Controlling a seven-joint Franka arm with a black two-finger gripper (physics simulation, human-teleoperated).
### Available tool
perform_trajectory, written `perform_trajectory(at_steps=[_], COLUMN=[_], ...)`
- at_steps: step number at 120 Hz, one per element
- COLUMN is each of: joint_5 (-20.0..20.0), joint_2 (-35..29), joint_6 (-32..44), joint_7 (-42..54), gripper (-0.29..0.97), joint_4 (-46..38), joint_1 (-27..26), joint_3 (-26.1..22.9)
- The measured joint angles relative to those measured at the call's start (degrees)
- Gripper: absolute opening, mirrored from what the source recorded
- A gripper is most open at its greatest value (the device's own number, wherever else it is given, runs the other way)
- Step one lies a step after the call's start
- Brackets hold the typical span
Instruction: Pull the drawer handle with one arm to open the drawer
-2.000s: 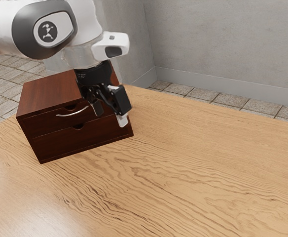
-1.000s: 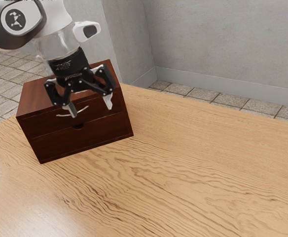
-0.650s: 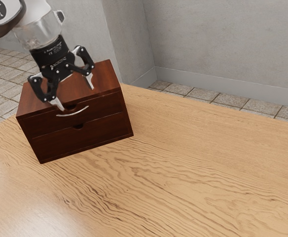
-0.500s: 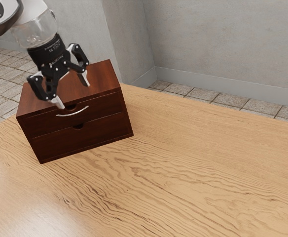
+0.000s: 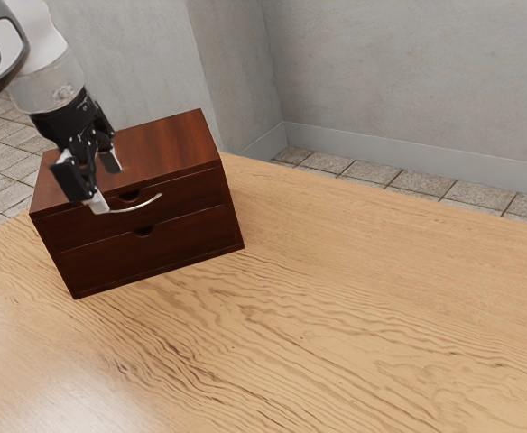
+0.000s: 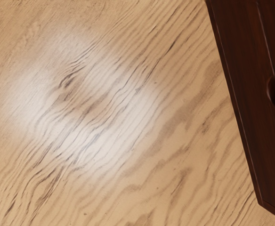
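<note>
The arm [image 5: 47,81] comes in from the exterior view's upper left and bends steeply down, its wrist tilted toward the small dark wooden drawer cabinet [image 5: 169,144] standing on the far left part of the surface [image 5: 354,307]. The tool [image 5: 104,185] hangs at the cabinet's upper front edge, near its left end, fingers spread apart and nothing between them. One white-tipped fingertip [image 5: 96,205] sits right at the left end of the curved metal handle [image 5: 139,204]; whether it touches cannot be told. The other finger is over the cabinet's top. The top drawer [image 5: 187,191] lies flush and closed, as does the bottom drawer [image 5: 155,248]. In the wrist view, the cabinet's front stands beside the grained surface.
</note>
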Motion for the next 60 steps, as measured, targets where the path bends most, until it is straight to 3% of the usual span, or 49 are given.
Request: perform_trajectory(at_steps=[60], joint_5=[4.24], joint_2=[2.18], joint_6=[4.17], joint_7=[-17.07], gripper=[0.61], joint_4=[-4.60], joint_1=[2.02], joint_3=[0.19])
